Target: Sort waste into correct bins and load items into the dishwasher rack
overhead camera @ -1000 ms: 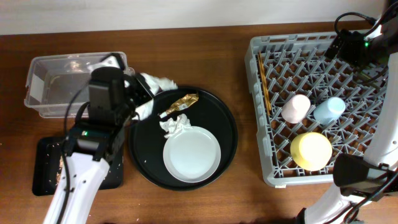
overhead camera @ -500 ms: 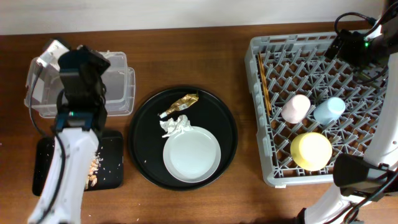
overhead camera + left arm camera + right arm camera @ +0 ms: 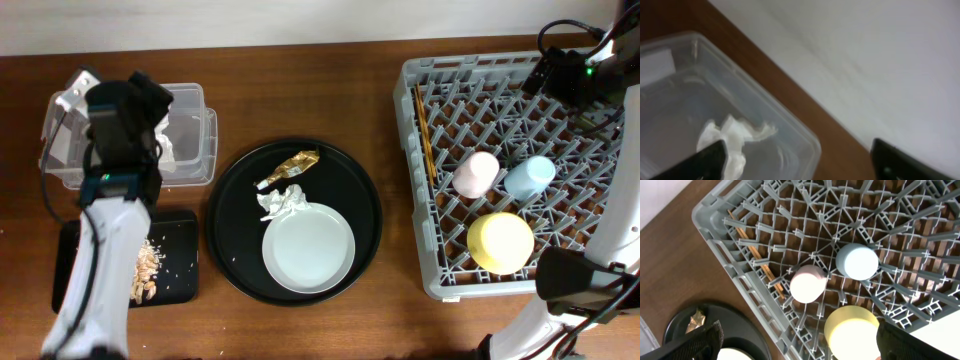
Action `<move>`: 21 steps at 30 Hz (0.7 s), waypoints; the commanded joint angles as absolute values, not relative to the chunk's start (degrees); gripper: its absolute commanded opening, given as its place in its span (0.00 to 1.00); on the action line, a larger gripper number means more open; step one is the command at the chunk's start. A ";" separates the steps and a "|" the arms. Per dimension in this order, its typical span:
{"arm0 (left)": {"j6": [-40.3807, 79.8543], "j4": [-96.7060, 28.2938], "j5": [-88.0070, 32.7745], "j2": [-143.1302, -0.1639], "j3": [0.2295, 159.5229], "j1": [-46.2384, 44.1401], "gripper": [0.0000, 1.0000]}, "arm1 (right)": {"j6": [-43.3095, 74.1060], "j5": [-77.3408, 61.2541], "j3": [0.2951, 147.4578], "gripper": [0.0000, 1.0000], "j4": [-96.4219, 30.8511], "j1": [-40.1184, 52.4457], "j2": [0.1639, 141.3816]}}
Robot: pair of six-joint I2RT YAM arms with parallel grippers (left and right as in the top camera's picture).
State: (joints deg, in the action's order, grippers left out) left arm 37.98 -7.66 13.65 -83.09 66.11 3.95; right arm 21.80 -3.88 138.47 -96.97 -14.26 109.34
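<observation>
**White crumpled paper tissue (image 3: 732, 137) released into the clear rectangular plastic tub (image 3: 767, 110)**

Nearest: beige-brown crumbly food scraps (image 3: 148, 265) in the shallow black rectangular tray (image 3: 182, 285), apparently kept apart from the paper waste.

Just beyond, on the large round black tray (image 3: 232, 240): a round pale-grey plate (image 3: 308, 248), touched at its far-left rim by a second crumpled white tissue (image 3: 281, 202). Past that, a small gold-brown wrapper (image 3: 288, 168). All three yet to be sorted.

To the right, inside the large square grey plastic grid crate (image 3: 470, 62): yellow bowl (image 3: 500, 242) nearest, then small pink cup (image 3: 476, 173) and small light-blue cup (image 3: 529, 178) side by side among the pegs. Seemingly bottoms up, presumably for draining. Thin wooden chopsticks (image 3: 424, 130) laid along the left wall.

Farther back, the left gripper (image 3: 805, 161) poised over the tub, fingers wide apart and clasping nothing, with the tissue loose on the tub floor beneath.

Farthest right, the right gripper (image 3: 810, 345) above the crate, spread fully and empty. Likely parked clear of the left arm's work.

Against a second earlier: swung from the round tray's left edge across to the tub. Clamped tight then, parted now, and the tissue gone from beside that tray. Unmoved: plate, wrapper, second tissue, crate contents, right arm.
</observation>
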 commanded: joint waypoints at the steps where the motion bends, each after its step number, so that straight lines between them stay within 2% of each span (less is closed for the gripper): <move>1: 35.53 -15.46 -8.54 -74.06 66.50 3.90 0.99 | 21.30 -3.36 138.76 0.99 -97.30 -14.28 109.12; 3: 31.97 -20.43 -19.86 -73.14 66.50 1.93 0.99 | 21.30 -3.33 138.76 0.99 -97.30 -14.28 109.12; 6: 25.80 -25.69 -23.46 -74.35 66.48 -3.42 0.99 | 21.30 -3.33 138.76 0.99 -97.30 -14.28 109.12; 10: 22.22 -35.55 -13.74 -78.41 66.48 -13.19 0.99 | 21.30 -3.36 138.76 0.99 -97.30 -14.28 109.12; 14: 24.86 -40.95 -5.15 -83.85 66.48 -17.76 0.99 | 21.30 -3.36 138.76 0.99 -97.30 -14.28 109.12; 21: 29.52 -41.67 -4.89 -96.49 66.48 -20.27 0.99 | 21.30 -3.36 138.76 0.99 -97.30 -14.28 109.12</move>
State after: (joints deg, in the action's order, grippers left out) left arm 26.30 -41.41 -6.48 -91.85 66.54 -19.14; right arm 21.87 -3.90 138.47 -96.97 -14.26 109.34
